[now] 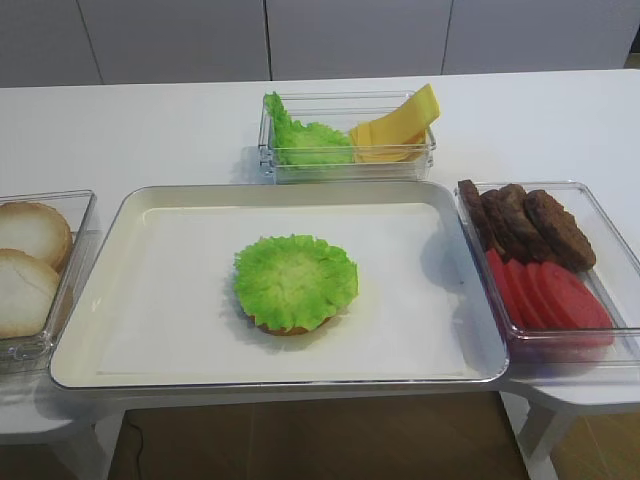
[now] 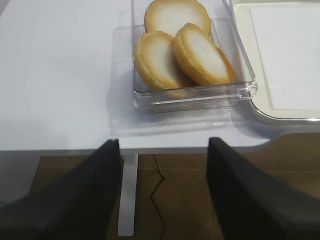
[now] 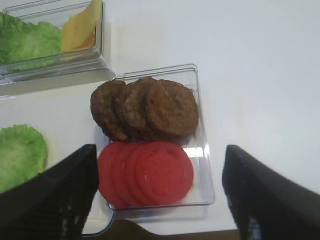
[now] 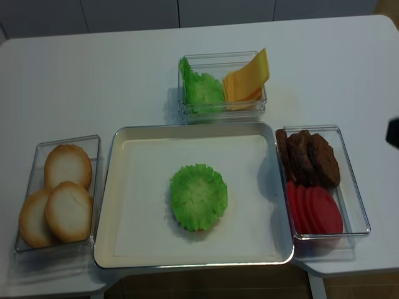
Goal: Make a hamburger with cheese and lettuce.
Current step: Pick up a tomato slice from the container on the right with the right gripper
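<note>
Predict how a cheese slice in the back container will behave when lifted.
The cheese looks thin and leans against the container wall, so it will probably flop. Its smooth surface may slip. The slices overlap, so two might lift together.

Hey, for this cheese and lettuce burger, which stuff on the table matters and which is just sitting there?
Needed:
- hamburger started on the tray
- cheese
- lettuce in the back container
- bun halves, likely for the top
- meat patties

Just lying about:
- tomato slices
</note>
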You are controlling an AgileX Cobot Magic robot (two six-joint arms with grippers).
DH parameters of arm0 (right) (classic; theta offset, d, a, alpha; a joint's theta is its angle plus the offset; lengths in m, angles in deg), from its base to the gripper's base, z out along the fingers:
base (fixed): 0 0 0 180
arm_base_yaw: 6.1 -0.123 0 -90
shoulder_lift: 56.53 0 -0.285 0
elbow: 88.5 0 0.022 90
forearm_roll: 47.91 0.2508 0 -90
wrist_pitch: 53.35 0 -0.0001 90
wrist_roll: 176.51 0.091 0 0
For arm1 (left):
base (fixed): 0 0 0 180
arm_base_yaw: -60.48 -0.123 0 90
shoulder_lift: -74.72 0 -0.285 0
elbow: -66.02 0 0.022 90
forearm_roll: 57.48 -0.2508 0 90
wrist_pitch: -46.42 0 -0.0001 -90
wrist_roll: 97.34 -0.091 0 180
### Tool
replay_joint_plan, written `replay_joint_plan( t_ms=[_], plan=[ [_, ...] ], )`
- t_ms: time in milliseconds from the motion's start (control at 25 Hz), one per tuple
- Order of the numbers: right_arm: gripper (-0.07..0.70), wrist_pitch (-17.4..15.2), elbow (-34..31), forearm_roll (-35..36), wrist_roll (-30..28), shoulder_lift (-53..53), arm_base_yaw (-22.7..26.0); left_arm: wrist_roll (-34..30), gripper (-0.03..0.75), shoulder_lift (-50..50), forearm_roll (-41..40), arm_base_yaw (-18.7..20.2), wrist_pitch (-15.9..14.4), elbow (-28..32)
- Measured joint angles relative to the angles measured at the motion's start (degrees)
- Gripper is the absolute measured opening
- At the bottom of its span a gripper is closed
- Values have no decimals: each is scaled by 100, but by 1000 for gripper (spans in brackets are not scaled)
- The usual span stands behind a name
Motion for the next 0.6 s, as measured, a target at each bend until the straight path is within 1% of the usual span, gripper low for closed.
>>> replay_joint_plan(
  t_ms=[120,200,280,480,600],
  plan=[
    [600,-248,497,146,47,-609,-66,0,407,0,0,0,0,0],
    [600,-401,759,59,320,-934,-286,0,407,0,0,0,0,0],
    [600,-532,913,-210,675,-1228,-620,0,407,0,0,0,0,0],
    [600,-758,1006,-1155,1508,-1818,-1845,0,407,0,0,0,0,0],
    [599,-860,1018,-1442,1823,-2206,-2414,0,407,0,0,0,0,0]
  ],
)
